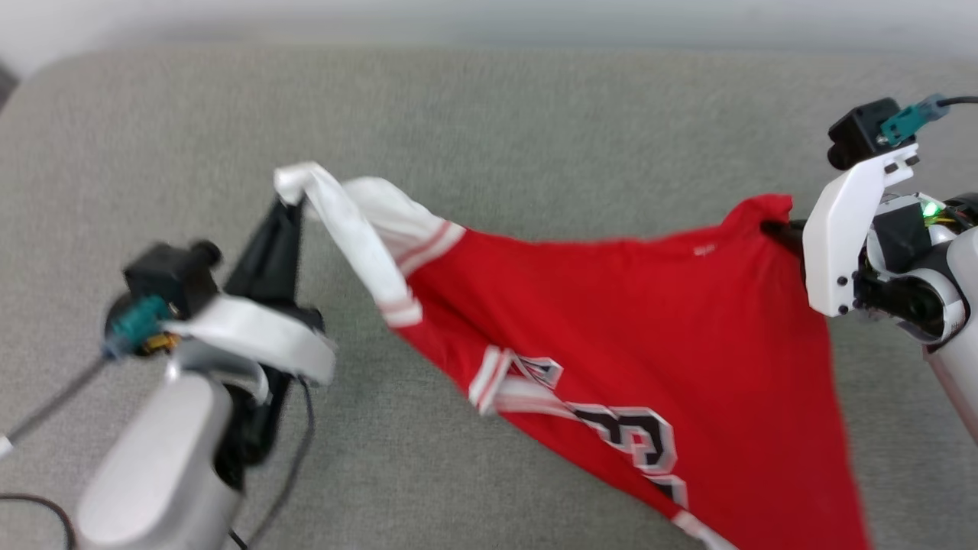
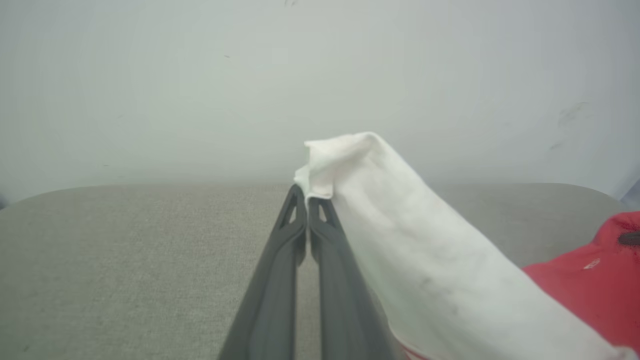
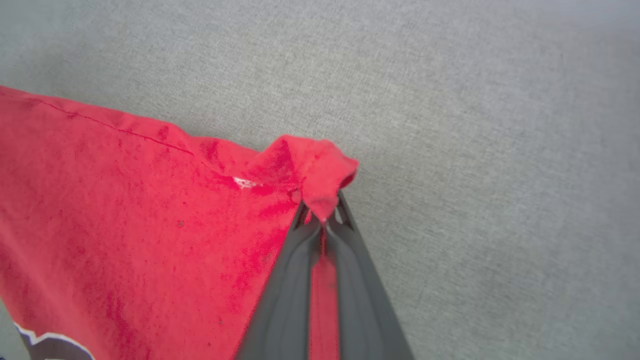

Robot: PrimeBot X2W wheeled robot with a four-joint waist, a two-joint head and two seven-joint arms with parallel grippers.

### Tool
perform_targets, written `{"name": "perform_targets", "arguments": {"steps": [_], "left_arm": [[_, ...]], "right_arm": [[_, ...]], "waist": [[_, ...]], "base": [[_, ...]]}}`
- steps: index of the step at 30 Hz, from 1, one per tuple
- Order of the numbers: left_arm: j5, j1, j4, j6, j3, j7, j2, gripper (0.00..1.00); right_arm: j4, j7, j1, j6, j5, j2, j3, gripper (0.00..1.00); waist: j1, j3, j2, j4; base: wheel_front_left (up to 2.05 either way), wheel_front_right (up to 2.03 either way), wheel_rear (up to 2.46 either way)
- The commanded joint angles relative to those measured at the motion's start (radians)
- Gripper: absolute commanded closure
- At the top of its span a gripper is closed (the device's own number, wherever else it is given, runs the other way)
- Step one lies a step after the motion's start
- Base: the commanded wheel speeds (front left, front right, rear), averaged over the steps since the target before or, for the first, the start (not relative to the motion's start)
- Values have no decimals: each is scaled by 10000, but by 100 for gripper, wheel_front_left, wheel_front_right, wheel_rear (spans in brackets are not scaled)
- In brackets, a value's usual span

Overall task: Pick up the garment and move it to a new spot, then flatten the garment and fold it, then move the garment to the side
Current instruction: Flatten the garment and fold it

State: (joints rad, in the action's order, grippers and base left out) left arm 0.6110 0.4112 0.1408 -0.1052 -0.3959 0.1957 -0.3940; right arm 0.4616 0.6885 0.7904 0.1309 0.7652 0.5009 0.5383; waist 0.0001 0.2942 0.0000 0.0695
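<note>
The garment (image 1: 626, 321), a red jersey with white sleeves, striped trim and black numerals, hangs stretched between both arms above the grey cushion. My left gripper (image 1: 289, 205) is shut on the tip of a white sleeve (image 2: 400, 240), its dark fingers (image 2: 280, 270) pressed together. At the right, my right gripper (image 1: 775, 227) is shut on a bunched red corner (image 3: 320, 170) of the garment, its fingers (image 3: 350, 280) closed around the cloth. The lower part of the garment runs off the bottom edge of the head view.
A grey fabric cushion (image 1: 489, 114) spreads under everything. A pale wall (image 2: 200, 75) rises behind its far edge. Loose cables (image 1: 290, 458) trail by the left arm.
</note>
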Motion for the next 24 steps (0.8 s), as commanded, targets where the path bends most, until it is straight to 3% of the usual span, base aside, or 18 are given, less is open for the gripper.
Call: {"name": "perform_targets", "arguments": {"steps": [1, 6, 13, 24], "left_arm": [[29, 628, 311, 126, 154, -168, -203, 100], [199, 1784, 1183, 400, 287, -567, -270, 100], [403, 4013, 3424, 891, 428, -909, -143, 100], [-493, 7983, 5576, 1254, 127, -739, -381, 100]], "right_arm": [[337, -510, 276, -3, -129, -132, -21, 100], [1046, -1291, 708, -5, -320, -302, -153, 100], [2058, -2262, 1678, -7, -537, -641, -423, 100], [2701, -3686, 4455, -8, -1265, -673, -910, 100]], "waist": [[-1, -840, 0, -360], [-1, -1510, 0, -609], [-1, -2010, 0, -1055], [-1, -748, 0, -1486]], "base": [[0, 0, 0], [0, 0, 0], [0, 0, 0], [0, 0, 0]]}}
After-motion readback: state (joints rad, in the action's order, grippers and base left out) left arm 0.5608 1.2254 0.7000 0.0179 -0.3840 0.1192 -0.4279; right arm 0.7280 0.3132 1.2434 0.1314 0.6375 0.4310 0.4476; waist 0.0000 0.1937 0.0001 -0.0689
